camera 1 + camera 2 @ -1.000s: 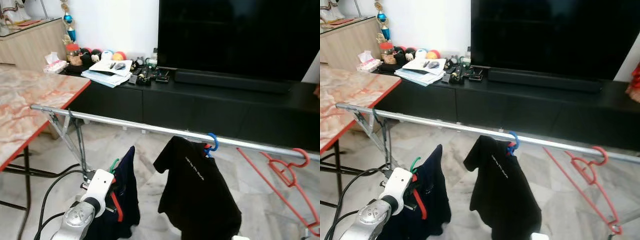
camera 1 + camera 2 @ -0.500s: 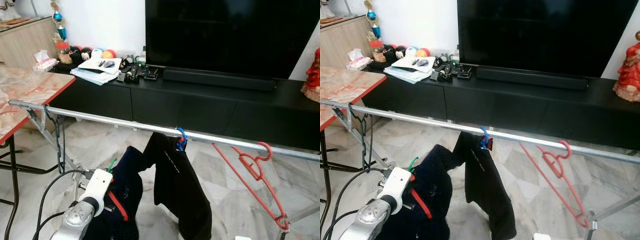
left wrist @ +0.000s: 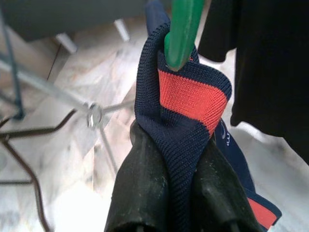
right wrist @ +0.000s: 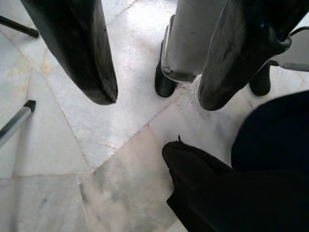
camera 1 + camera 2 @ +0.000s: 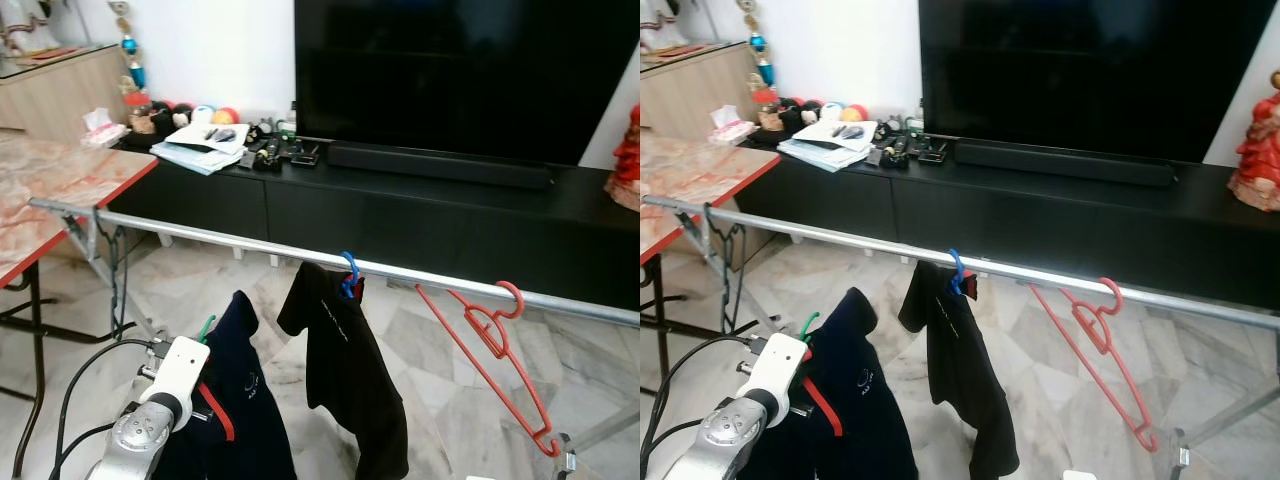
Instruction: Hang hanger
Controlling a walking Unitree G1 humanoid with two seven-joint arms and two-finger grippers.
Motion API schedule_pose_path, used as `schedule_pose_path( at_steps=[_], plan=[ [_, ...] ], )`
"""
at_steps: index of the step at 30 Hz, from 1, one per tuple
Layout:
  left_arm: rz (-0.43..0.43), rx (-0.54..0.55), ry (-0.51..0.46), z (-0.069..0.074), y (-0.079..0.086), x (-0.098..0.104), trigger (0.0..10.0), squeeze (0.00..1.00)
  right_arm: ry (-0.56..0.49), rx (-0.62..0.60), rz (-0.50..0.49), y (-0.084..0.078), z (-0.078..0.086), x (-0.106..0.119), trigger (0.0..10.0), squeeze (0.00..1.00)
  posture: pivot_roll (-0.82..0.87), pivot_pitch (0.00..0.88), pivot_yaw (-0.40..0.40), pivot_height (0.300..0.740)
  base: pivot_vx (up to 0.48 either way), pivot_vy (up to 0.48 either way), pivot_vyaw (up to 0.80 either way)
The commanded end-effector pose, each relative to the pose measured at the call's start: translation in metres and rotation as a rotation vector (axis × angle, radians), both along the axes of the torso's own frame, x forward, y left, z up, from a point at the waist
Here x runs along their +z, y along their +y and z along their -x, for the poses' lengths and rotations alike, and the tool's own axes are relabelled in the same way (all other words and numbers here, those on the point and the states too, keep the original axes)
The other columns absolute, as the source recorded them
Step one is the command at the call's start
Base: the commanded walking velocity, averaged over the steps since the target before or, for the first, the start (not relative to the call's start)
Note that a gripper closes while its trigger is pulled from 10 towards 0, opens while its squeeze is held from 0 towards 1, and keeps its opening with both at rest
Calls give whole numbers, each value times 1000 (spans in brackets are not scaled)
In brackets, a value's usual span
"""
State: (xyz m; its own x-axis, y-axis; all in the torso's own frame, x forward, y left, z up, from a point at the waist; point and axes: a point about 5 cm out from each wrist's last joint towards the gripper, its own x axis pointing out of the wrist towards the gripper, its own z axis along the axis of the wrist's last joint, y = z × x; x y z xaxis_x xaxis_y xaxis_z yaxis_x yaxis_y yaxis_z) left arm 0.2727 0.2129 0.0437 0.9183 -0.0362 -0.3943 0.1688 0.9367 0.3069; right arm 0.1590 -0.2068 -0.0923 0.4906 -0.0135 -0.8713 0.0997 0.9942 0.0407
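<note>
**Navy garment on its green hanger held below the rail, not yet hung**

Left eye view: the left gripper (image 5: 200, 352) holds a navy garment (image 5: 235, 400) with red trim below the near side of the drying rack rail (image 5: 230, 243); the green hanger hook (image 5: 205, 327) pokes up just above the white wrist housing, well under the rail and apart from it; further along the rail a black T-shirt (image 5: 345, 380) hangs from a blue hanger (image 5: 348, 272), and an empty red hanger (image 5: 490, 350) hangs tilted toward the rail's right end; a marble-topped table (image 5: 60, 185) stands at the rail's left end.

Right eye view: the same layout; the bare stretch of rail between its left end and the black T-shirt looks like the free spot; a black TV cabinet (image 5: 1060, 215) runs behind the rack.

Left wrist view: the two black fingers (image 3: 145, 188) are clenched on the garment's navy-and-red ribbed collar, with the green hook rising straight out of it; the grip seems to be on cloth rather than on the plastic.

Right wrist view: the right gripper (image 4: 157, 96) hangs idle with its fingers spread, over marble floor and a dark fold of cloth.

Risks, as I judge them: since the pinch is on fabric, the hanger may swivel or slide inside the collar on the lift, so the hook could meet the rail sideways and miss; a hook raised too near the black T-shirt could snag it; letting go before the hook seats would drop everything.
</note>
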Motion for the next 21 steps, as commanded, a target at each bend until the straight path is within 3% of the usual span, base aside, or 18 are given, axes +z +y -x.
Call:
schedule_pose_path(
  at_steps=[1, 7, 21],
  plan=[
    [-6, 39, -36, -5, 7, 9, 10000, 0, -4, -2, -8, 3, -2, 0, 10000, 0, -9, 0, -9, 740, 0, 0, 0],
    [2, 64, -47, -7, 9, 10, 10000, 0, -5, -7, -8, 2, -2, 0, 10000, 0, -9, 7, -18, 740, 0, 0, 0],
    [-3, 99, -55, -5, 15, 11, 10000, 0, 2, 1, -8, 1, 1, -1, 10000, 0, -2, 21, -31, 740, 283, 0, 0]
  ],
)
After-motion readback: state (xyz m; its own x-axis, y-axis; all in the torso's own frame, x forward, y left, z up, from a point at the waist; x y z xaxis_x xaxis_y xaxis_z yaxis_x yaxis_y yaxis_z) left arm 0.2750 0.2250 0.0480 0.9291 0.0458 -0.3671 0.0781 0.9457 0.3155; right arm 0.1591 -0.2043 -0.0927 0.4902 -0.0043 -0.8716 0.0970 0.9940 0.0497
